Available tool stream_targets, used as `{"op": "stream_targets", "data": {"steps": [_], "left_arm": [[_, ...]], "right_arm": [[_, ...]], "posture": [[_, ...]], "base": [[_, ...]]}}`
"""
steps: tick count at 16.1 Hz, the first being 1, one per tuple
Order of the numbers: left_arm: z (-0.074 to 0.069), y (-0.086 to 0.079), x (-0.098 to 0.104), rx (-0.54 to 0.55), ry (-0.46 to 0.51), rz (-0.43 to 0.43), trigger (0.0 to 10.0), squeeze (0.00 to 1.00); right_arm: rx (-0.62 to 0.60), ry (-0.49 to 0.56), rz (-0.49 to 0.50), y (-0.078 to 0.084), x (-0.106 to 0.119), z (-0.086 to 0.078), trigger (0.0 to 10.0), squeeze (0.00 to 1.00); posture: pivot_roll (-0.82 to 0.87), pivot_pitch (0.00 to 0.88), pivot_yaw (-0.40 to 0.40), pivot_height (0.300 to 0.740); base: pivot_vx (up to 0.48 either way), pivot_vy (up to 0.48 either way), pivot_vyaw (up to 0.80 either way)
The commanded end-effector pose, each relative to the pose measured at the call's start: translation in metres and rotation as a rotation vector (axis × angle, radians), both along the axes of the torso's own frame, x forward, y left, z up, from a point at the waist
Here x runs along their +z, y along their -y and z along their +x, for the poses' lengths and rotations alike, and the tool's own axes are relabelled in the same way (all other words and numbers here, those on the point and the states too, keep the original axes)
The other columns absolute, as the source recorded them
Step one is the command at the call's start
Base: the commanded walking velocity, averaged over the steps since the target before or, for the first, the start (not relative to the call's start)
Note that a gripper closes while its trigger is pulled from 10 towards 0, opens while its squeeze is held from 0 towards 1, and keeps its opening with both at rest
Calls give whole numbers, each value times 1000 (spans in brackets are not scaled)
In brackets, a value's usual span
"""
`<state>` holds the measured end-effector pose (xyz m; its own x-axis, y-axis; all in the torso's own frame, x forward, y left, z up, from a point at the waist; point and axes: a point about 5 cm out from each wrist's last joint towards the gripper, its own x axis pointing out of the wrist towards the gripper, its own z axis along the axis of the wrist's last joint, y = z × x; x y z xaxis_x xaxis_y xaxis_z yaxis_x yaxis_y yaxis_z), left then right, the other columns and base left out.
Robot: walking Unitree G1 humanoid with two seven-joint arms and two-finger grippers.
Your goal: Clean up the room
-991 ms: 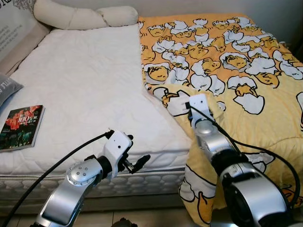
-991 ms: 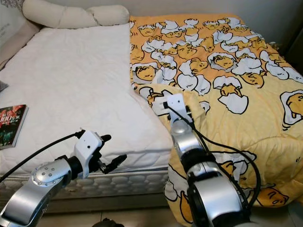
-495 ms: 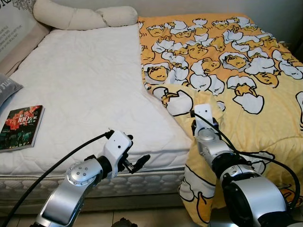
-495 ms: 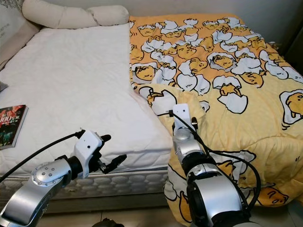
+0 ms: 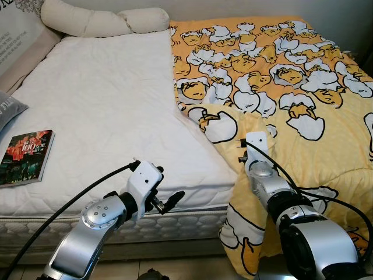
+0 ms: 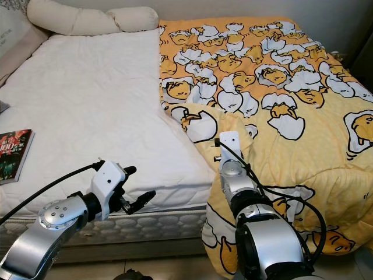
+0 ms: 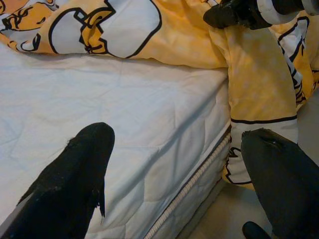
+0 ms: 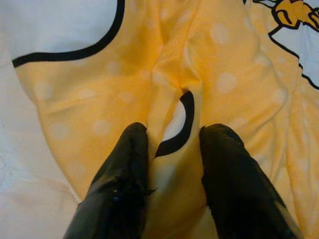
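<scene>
The yellow blanket [image 5: 280, 87] with its cartoon print covered the right half of the bed [image 5: 105, 111], its near corner spilling over the mattress edge toward the floor. The right hand [image 8: 172, 164] had pinched a raised fold of that blanket between its two black fingers, closed onto the cloth near the bed's front edge. The left hand [image 5: 169, 201] hovered in front of the mattress side, its fingers spread apart and holding nothing. The blanket looked soft, light and limp, so it would likely drape and slide rather than keep any shape; a pinch on a gathered ridge near the hem seemed a sound hold, though a thin fold might slip out under a hard pull. The right wrist view showed the grip plainly, with cloth bunched between the fingers, which the head views hid behind the wrist. The left wrist view showed the quilted mattress edge and the hanging corner of the blanket from the side. The head views alone took in the book [image 5: 26, 157] near the bed's left edge and the cream pillow [image 5: 105, 20] at the head.
</scene>
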<state>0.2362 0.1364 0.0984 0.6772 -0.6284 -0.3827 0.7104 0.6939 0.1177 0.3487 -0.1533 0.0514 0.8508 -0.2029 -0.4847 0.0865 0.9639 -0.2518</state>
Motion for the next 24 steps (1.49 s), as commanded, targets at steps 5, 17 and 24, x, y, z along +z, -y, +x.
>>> {"op": "stream_targets", "data": {"steps": [5,17,24], "left_arm": [[3,-1,6,-1,29,12,10000,0],[1,-1,5,-10,30,9,10000,0],[-8,-1,2,-36,7,13,10000,0]], "right_arm": [[5,-9,52,0,-4,-2,0,0],[538,39,390,-14,-9,-31,0,0],[1162,-54,663,-43,13,-109,0,0]], "posture": [[70,0,54,740],[41,0,61,740],[30,0,80,740]], "base": [[0,0,0],[0,0,0],[0,0,0]]}}
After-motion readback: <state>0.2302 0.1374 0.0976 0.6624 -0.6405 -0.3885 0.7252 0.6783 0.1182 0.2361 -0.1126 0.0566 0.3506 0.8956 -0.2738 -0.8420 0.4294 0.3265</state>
